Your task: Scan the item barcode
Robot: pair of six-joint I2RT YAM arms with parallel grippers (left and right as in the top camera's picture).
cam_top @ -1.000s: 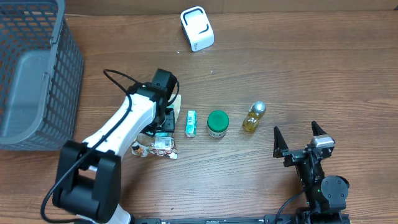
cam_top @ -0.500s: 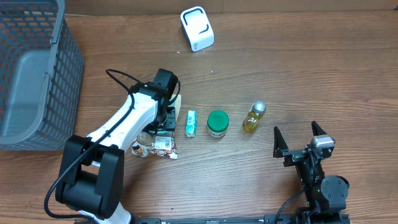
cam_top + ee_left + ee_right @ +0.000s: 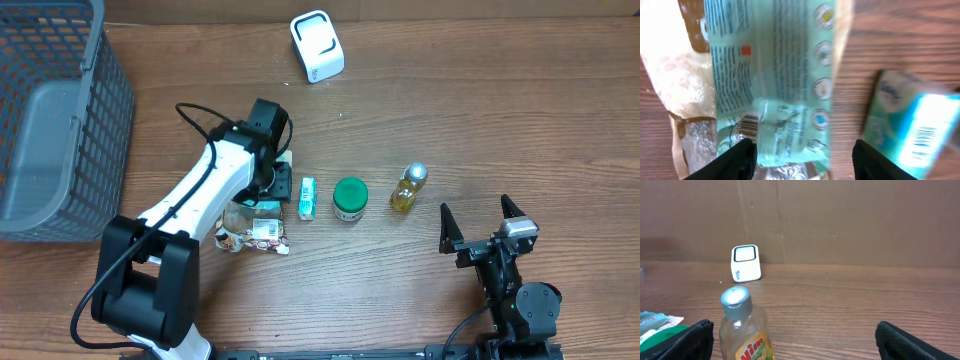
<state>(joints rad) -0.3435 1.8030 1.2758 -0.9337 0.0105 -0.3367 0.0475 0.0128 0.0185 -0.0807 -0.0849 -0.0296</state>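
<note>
Landmark for this entry: the green-capped jar (image 3: 349,198) in the middle of the row on the counter (image 3: 500,100).

- Far left of the jar: grey mesh basket (image 3: 110,90), nothing of the task in it that you can see.
- Left of the jar, past the teal box: left tool (image 3: 805,159) hangs over a pale green packet (image 3: 775,75). Its fingers stand apart with the packet's lower edge between them. They do not pinch it, only straddle it.
- Change over the last second: the left wrist has moved a little away from the jar's row, toward the white scanner (image 3: 317,46) beyond the jar, and more of the packet's teal face shows beside the arm. Judgement: the packet is not picked up.
- The packet's barcode (image 3: 747,125) faces up, near the left finger.
- Near side of the packet: a crinkled wrapper (image 3: 255,237) lies flat.
- Just left of the jar: teal box (image 3: 307,197), lying flat.
- Right of the jar: yellow bottle (image 3: 408,188), upright.
- Further right and nearer you: right tool (image 3: 480,222), spread wide, grasping nothing.

Confirm the hold before you lift toward the scanner; a thin packet may slip.
</note>
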